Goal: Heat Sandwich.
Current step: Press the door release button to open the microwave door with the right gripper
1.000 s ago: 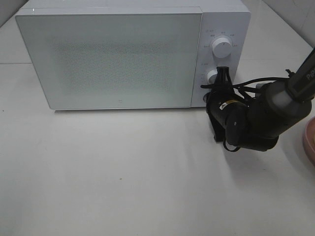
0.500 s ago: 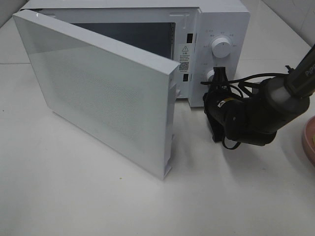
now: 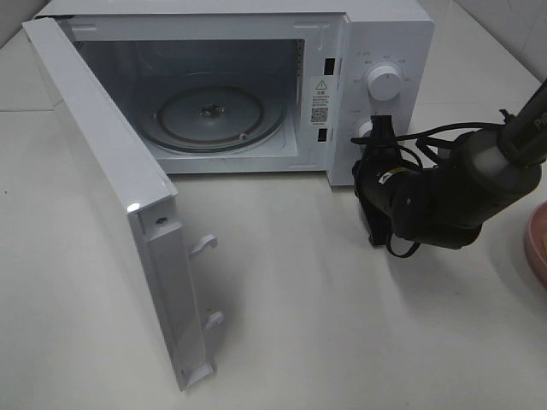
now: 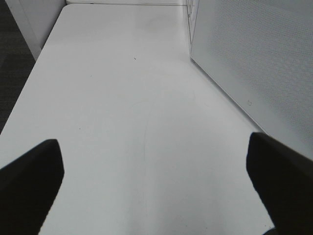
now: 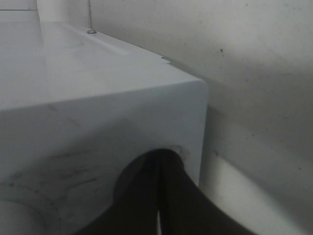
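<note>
The sandwich is out of view. The white microwave stands at the back with its door swung wide open to the left. The glass turntable inside is bare. My right gripper is shut, and its tips touch the lower control on the microwave's panel, below the upper knob. In the right wrist view the shut fingers press against the white panel. My left gripper is open and empty above the table, beside the door's outer face. It does not show in the exterior view.
The edge of a round pink plate shows at the far right of the table. The open door reaches out over the front left of the table. White tabletop lies in front of the microwave.
The microwave door has swung from shut to wide open on the left, baring the turntable. My right gripper has stayed at the lower control.
</note>
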Tool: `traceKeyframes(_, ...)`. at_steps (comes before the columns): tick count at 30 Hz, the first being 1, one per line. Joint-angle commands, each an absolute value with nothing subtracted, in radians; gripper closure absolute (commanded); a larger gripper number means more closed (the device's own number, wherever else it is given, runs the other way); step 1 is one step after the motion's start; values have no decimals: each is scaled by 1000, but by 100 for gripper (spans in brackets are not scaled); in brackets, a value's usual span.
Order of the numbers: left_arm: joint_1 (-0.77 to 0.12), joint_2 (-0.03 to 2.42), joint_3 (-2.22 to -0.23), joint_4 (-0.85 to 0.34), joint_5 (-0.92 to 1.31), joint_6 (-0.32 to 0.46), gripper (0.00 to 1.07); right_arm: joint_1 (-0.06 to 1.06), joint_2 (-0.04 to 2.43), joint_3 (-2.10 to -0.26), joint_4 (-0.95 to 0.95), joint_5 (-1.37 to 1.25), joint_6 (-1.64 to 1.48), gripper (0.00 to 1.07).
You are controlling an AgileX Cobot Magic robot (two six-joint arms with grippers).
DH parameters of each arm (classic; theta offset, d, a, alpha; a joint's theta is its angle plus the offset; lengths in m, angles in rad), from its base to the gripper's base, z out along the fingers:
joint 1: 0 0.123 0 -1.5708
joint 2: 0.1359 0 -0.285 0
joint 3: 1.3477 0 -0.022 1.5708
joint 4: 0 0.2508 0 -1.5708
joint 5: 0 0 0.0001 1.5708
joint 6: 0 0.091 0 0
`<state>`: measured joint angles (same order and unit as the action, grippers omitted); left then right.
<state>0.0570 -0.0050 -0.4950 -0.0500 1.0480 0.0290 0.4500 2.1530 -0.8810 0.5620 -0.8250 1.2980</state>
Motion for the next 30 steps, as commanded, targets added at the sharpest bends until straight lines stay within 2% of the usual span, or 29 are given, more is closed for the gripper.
traceKeyframes(1,59,-32,-493,-51,1037,28,10,399,2152,-991,483,-994,1292,107)
traceKeyframes(11,59,-32,-493,-51,1037,28,10,399,2116,-964,472,-907,1307,107)
traceKeyframes(30,59,-32,-493,-51,1037,28,10,401,1970,-723,371,-775,1345,107)
